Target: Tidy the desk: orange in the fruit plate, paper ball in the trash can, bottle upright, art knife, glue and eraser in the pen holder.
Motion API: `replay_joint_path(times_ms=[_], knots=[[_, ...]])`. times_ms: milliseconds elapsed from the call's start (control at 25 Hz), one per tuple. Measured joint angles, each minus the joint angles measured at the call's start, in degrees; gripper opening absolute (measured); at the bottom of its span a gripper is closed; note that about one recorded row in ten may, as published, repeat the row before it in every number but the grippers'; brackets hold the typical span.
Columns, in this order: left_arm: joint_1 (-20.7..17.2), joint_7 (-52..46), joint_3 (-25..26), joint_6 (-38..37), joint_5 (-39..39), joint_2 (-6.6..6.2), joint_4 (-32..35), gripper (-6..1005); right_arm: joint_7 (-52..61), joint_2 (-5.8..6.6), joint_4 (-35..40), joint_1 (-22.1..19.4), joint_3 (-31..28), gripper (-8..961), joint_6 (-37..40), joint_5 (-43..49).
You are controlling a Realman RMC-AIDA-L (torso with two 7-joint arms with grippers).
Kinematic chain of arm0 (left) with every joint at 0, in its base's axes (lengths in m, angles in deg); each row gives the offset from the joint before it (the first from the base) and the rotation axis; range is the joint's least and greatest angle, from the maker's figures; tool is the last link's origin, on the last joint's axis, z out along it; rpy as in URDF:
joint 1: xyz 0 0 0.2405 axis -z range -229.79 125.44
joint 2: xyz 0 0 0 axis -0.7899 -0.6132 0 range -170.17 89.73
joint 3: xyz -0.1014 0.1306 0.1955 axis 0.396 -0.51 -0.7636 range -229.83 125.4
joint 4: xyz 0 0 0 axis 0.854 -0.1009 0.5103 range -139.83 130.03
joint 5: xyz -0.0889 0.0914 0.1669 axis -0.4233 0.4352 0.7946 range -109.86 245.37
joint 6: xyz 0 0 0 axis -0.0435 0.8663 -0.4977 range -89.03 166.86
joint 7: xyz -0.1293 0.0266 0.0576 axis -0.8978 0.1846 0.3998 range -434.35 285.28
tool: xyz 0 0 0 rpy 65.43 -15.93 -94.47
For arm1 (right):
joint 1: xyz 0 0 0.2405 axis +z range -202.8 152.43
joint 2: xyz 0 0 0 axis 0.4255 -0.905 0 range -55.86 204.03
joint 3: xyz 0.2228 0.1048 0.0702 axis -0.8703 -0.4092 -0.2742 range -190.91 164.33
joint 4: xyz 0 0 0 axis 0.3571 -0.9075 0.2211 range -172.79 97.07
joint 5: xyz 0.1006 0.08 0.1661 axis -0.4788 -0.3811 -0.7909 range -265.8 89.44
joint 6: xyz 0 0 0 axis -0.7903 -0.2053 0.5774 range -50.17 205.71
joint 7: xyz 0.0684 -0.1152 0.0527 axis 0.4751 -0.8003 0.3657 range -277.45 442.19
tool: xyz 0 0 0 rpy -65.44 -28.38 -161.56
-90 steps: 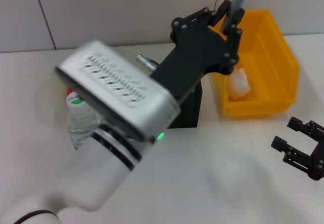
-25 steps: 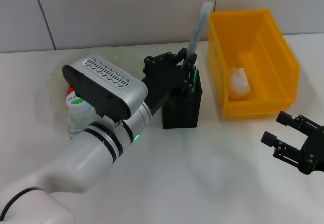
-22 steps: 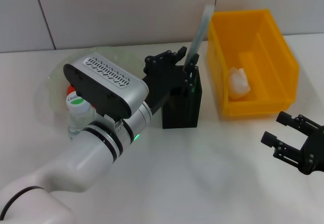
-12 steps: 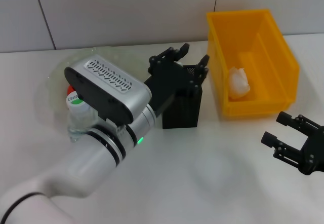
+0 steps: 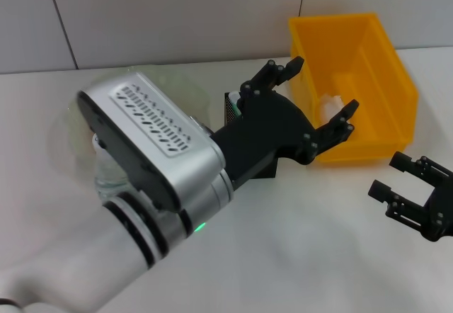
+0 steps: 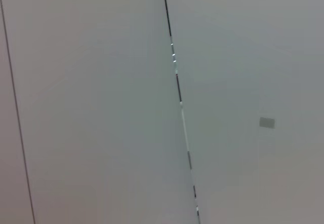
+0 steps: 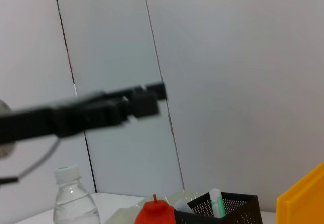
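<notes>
My left gripper (image 5: 322,86) hangs open and empty above the black mesh pen holder (image 5: 263,170) and the near wall of the yellow trash can (image 5: 371,58). The arm covers most of the holder. The paper ball (image 5: 330,105) lies in the trash can. Seen from the right wrist, the bottle (image 7: 71,198) stands upright beside the orange (image 7: 154,213), and a white-and-green stick (image 7: 216,203), perhaps the glue, stands in the pen holder (image 7: 233,211). The fruit plate (image 5: 62,125) shows faintly behind the arm. The art knife and eraser are out of view. My right gripper (image 5: 385,173) rests open at the right.
My left arm's silver housing (image 5: 152,139) fills the left half of the head view and hides the bottle's top and the orange there. A grey panelled wall (image 6: 177,102) stands behind the table. Bare white tabletop (image 5: 304,249) lies between the two arms.
The long pale stick held by my left gripper went down into the pen holder and was let go. The gripper opened, then rose and swung right toward the trash can. The right arm stayed still.
</notes>
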Motion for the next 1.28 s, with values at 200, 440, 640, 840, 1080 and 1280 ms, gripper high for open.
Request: replay_joint_path(times_ms=[200, 440, 640, 840, 1080, 1280], knots=[[-2.26, -0.01, 0.82, -5.85, 0.34, -4.47, 9.17, 847, 0.15, 0.01, -0.10, 0.11, 0.11, 726, 0.01, -0.03], [-2.37, 0.21, 6.05, -18.62, -1.23, -5.58, 15.53, 842, 0.77, 0.01, -0.44, 0.18, 0.32, 726, 0.05, -0.07], [-0.23, 8.70, 12.57, -34.12, -12.85, -5.55, 21.09, 842, 0.78, 0.00, -0.49, 0.20, 0.40, 727, 0.09, -0.07], [-1.41, 36.70, 25.85, -54.30, -40.79, -0.68, 20.71, 842, 0.78, 0.01, -0.49, 0.21, 0.38, 727, 0.25, -0.08], [-5.91, 73.87, 46.46, -88.06, -66.22, 6.46, 9.05, 842, 0.78, 0.04, -0.71, 0.01, 0.35, 726, 1.39, 0.09], [-6.90, 87.59, 51.48, -99.51, -71.11, 7.16, -7.21, 842, 0.80, 0.06, -1.86, -0.24, 0.58, 727, 3.62, 1.10]])
